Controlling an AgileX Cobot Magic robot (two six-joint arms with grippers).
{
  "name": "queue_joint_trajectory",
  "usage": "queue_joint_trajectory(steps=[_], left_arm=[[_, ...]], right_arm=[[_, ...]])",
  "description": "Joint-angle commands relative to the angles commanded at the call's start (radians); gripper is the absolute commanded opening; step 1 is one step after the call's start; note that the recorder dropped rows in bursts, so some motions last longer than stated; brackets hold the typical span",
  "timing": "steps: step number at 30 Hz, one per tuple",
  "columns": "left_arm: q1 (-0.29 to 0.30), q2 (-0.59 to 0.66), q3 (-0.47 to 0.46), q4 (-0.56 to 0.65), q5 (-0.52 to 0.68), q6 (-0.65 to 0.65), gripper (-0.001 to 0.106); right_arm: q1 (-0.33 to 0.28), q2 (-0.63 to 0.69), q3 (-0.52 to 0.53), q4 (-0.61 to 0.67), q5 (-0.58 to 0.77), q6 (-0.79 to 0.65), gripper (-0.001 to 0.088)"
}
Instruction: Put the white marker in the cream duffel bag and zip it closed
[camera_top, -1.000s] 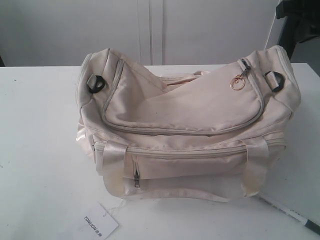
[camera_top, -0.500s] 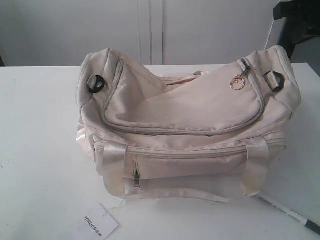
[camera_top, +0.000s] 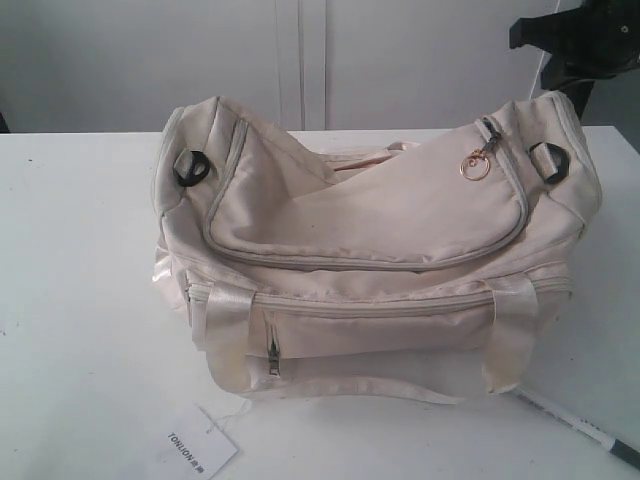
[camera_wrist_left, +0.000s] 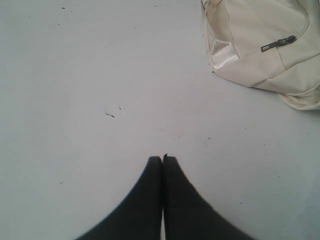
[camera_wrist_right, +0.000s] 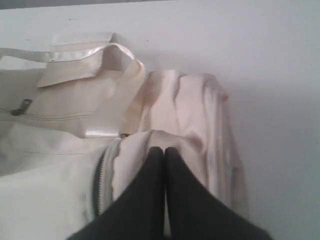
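The thin white marker (camera_top: 565, 422) with its dark end lay flat on the white table (camera_top: 80, 300), by the front right corner of the soft cream duffel bag (camera_top: 370, 260), untouched. The bag's curved top zipper looked shut along its front run, and its gold ring pull (camera_top: 475, 168) hung near the right end. A white paper tag (camera_top: 200, 445) lay in front of the bag. The left gripper (camera_wrist_left: 163, 160) hovered over bare table beside the bag, jaws together and empty. The right gripper (camera_wrist_right: 160, 150) hung above the bag's right end, jaws likewise together, holding nothing. We judged the task barely begun. The next move called for parting the right jaws, catching the ring pull and drawing the zipper open.
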Motion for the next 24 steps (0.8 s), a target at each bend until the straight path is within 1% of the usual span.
queue_joint_trajectory(steps=[5,9,15,19,24], left_arm=[[0.000,0.000,0.000,0.000,0.000,0.000,0.000],[0.000,0.000,0.000,0.000,0.000,0.000,0.000],[0.000,0.000,0.000,0.000,0.000,0.000,0.000],[0.000,0.000,0.000,0.000,0.000,0.000,0.000],[0.000,0.000,0.000,0.000,0.000,0.000,0.000]], right_arm=[[0.041,0.002,-0.008,-0.002,0.024,-0.015,0.0132],[0.078,0.002,-0.017,-0.047,0.053,-0.009,0.0215],[0.091,0.002,-0.017,-0.156,0.067,0.124,0.0334],[0.091,0.004,-0.017,-0.156,0.059,0.158,0.0374],[0.091,0.004,-0.017,-0.158,0.037,0.180,0.0376]])
